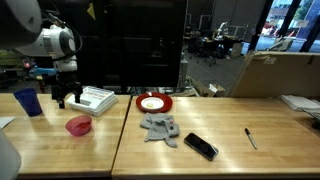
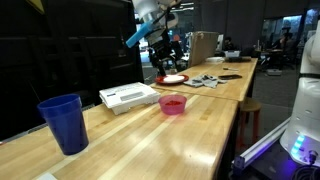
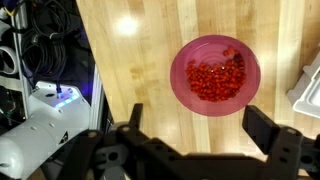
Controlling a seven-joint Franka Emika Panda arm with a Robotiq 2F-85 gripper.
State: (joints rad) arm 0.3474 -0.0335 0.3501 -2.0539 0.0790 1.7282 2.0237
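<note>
In the wrist view a pink bowl (image 3: pixel 215 76) filled with small red pieces sits on the wooden table, just beyond my gripper (image 3: pixel 195 114). The gripper is open, its two dark fingers (image 3: pixel 265 125) set wide apart with nothing between them. It hangs above the table without touching the bowl. In both exterior views the gripper (image 1: pixel 67 97) (image 2: pixel 167 63) hovers over the table behind the bowl (image 1: pixel 79 125) (image 2: pixel 173 104), beside a white box (image 1: pixel 97 99) (image 2: pixel 129 96).
A blue cup (image 1: pixel 28 101) (image 2: pixel 63 122) stands near the table's end. Further along lie a red plate (image 1: pixel 154 102), a grey cloth (image 1: pixel 160 127), a black phone (image 1: pixel 200 146) and a pen (image 1: pixel 250 138). The robot's base and cables (image 3: pixel 40 110) border the table edge.
</note>
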